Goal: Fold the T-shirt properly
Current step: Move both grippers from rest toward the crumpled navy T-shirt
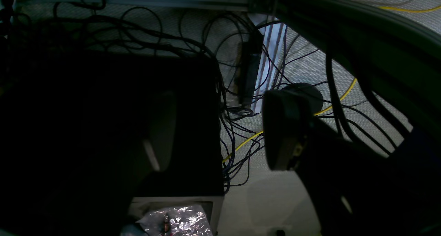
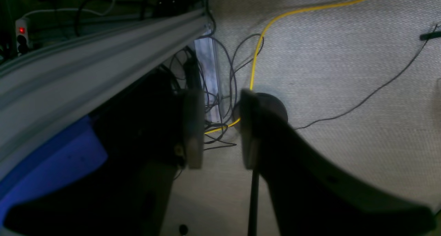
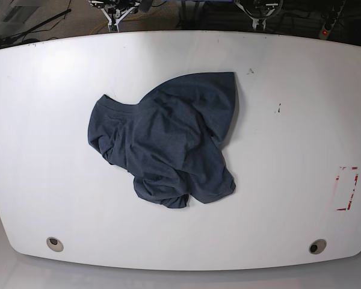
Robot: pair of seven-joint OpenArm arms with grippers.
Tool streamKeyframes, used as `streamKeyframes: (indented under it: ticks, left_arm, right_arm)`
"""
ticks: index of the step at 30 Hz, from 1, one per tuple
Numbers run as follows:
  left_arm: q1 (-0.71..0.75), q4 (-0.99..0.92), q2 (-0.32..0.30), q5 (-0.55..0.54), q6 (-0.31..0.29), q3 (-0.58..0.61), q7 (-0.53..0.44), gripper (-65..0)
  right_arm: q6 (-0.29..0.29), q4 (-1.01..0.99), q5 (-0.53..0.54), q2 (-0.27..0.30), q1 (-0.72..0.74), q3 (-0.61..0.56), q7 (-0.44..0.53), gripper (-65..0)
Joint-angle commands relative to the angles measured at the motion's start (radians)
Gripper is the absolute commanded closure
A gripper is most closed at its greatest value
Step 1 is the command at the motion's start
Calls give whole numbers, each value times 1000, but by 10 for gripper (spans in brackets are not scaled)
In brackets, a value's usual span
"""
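The T-shirt (image 3: 165,144), dark navy-blue, lies crumpled in a heap near the middle of the white table (image 3: 289,120), with one rounded part spread toward the back. Neither gripper is near it. In the left wrist view my left gripper (image 1: 220,136) hangs over the floor beside the table; its fingers (image 1: 282,129) stand wide apart and hold nothing. The right wrist view shows my right gripper (image 2: 220,131) over the carpet too, with a narrower gap between its fingers (image 2: 193,129) and nothing in it.
Tangled black cables (image 1: 241,101) and a yellow cable (image 2: 262,32) run over the grey carpet. An aluminium frame rail (image 2: 86,74) crosses the right wrist view. A red tape mark (image 3: 348,188) sits at the table's right, and a hole (image 3: 55,244) near its front edge.
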Motion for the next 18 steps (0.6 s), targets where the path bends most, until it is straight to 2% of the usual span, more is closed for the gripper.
streamKeyframes:
  ticks: [1,3,4,18]
  left_arm:
    - [13,9,-7,-11,-1,1,-31,-369]
    - [18,11,-8,-10,-1,1,-39,-372]
    - [12,4,2,-8,-4,3,-24,-362]
    - [34,15,2,-14,-4,0,-26,-362]
  right_arm:
    - [-4,-1,8,20,-8,5,1,-173]
    - [-6,3,8,23,-13,6,2,-174]
    - [-7,1,0,-16,4,-2,5,-166]
    - [-7,35,-2,-19,-24,-2,5,-159]
